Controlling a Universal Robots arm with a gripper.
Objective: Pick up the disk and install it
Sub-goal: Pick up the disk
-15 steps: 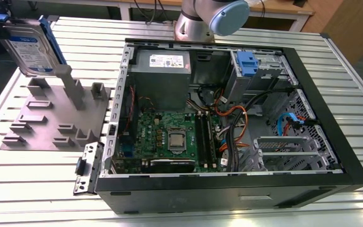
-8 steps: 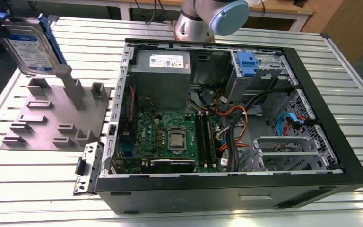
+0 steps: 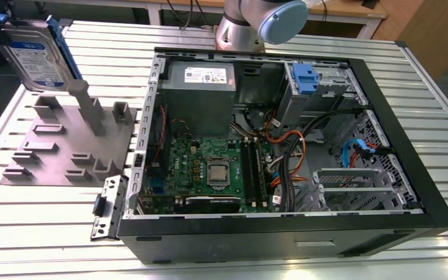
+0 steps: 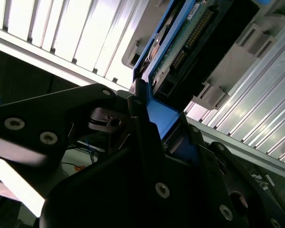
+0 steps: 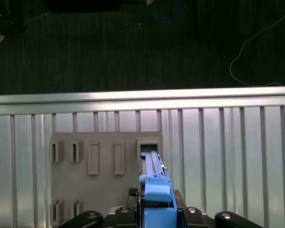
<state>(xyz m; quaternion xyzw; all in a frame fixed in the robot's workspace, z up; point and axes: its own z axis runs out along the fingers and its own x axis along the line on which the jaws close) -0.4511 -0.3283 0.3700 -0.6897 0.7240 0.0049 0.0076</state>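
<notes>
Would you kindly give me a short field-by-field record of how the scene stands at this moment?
disk: upright, over the fixture plate, at the exterior view's left
gripper: shut on the disk, at its blue rail
fixture plate: grey, with posts and slots, on the slatted table, beside the computer case
computer case: open, circuit board and cables showing
drive cage: inside the case, with a blue latch
task state: disk in the grip, not yet in the case

Glossy metal disk (image 3: 33,58); ribbed aluminium table (image 3: 37,233)
</notes>
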